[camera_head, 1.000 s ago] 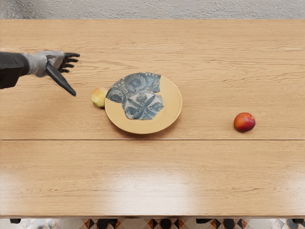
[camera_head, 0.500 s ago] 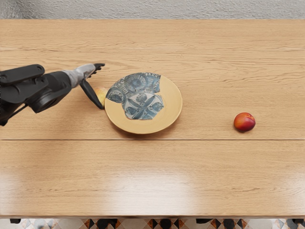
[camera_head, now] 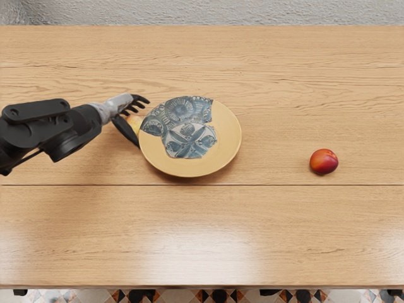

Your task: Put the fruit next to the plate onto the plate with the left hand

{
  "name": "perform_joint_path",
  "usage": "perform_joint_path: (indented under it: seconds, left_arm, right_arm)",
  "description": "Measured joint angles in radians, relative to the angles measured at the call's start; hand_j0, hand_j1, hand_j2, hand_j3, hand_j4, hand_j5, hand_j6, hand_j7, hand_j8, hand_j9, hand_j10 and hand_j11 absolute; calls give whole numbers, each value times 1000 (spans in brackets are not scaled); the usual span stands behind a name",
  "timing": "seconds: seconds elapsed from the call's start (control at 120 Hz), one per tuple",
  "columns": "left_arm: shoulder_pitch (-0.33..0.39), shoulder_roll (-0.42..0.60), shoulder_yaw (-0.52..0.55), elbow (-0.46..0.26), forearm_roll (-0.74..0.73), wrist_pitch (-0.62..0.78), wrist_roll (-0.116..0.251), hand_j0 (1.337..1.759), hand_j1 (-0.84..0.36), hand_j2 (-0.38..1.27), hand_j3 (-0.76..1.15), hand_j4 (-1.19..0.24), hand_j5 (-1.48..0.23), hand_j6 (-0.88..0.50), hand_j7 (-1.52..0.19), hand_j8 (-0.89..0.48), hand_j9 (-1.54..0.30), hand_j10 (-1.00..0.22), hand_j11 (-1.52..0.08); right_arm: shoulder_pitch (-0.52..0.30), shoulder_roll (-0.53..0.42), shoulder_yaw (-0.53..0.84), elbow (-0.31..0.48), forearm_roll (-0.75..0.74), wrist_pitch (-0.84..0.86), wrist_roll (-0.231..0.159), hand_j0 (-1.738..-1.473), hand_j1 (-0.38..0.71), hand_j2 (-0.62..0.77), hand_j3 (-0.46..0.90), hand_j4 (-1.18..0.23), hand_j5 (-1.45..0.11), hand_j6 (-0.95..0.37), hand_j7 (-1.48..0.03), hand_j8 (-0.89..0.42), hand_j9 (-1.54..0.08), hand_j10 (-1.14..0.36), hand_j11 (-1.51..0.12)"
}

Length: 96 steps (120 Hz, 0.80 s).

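1. Counter [camera_head: 252, 233] of pale wood is carrying every item in view.
2. Left robot hand [camera_head: 125, 112] is reaching in from the left edge and straddling the target. It is spread, with the thumb [camera_head: 126, 131] on the near side and the fingers [camera_head: 140, 100] on the far side, and is not visibly clamping anything.
3. Yellow plate [camera_head: 230, 136] with a blue pattern is sitting mid-counter and holding no fruit.
4. Red-orange fruit [camera_head: 324, 161] is resting well apart to the right and is likely not the target.
5. Yellow fruit [camera_head: 133, 122] is sitting on the counter just beside the plate's left rim, mostly hidden. By judgement the approach is nearing completion, while the grasp, lift and placing are remaining.
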Motion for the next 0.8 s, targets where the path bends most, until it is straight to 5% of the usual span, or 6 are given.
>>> perform_joint_path:
  seconds: [0.525,0.8]
  left_arm:
    - [1,56,1,-54,1,9,0,1658,-158,88,0,-433,-567,-434,-567,-434,-567,-433,-567]
    - [1,101,1,-91,5,9,0,1658,-198,277,0,-514,-666,-463,-665,-459,-666,-514,-665]
  right_arm:
    - [0,0,0,0,0,0,0,-1658,-324,-4,0,-20,-26,-20,-26,-20,-26,-20,-26]
    - [0,0,0,0,0,0,0,-1658,-324,-4,0,-20,-26,-20,-26,-20,-26,-20,-26]
